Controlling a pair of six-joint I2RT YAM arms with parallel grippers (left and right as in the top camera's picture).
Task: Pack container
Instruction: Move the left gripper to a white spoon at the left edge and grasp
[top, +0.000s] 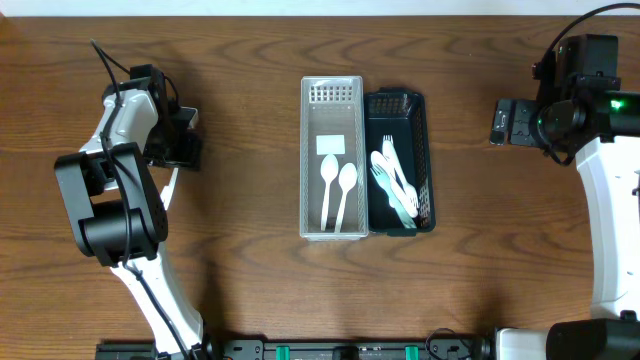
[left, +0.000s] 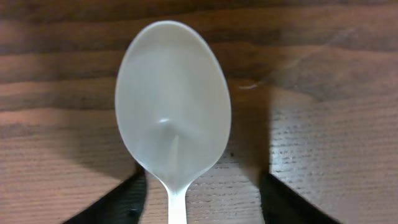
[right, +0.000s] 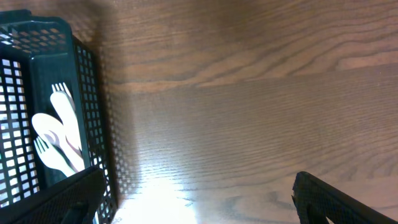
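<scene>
A white plastic spoon (left: 173, 106) lies on the wooden table, bowl away from the camera. My left gripper (left: 202, 199) is open, with the spoon's handle between its fingers and a gap on each side. From above the left gripper (top: 188, 140) is at the table's left and hides the spoon's bowl. A clear container (top: 304, 150) in the middle holds two white spoons (top: 335, 185). A dark basket (top: 428, 150) beside it holds white forks (top: 395, 180). My right gripper (top: 500, 122) is open and empty; its wrist view (right: 199, 199) shows bare table right of the basket (right: 93, 112).
The two containers stand side by side, touching, at the table's centre. The forks (right: 59, 137) show through the basket's open top. Both arm bases stand at the table's front edge.
</scene>
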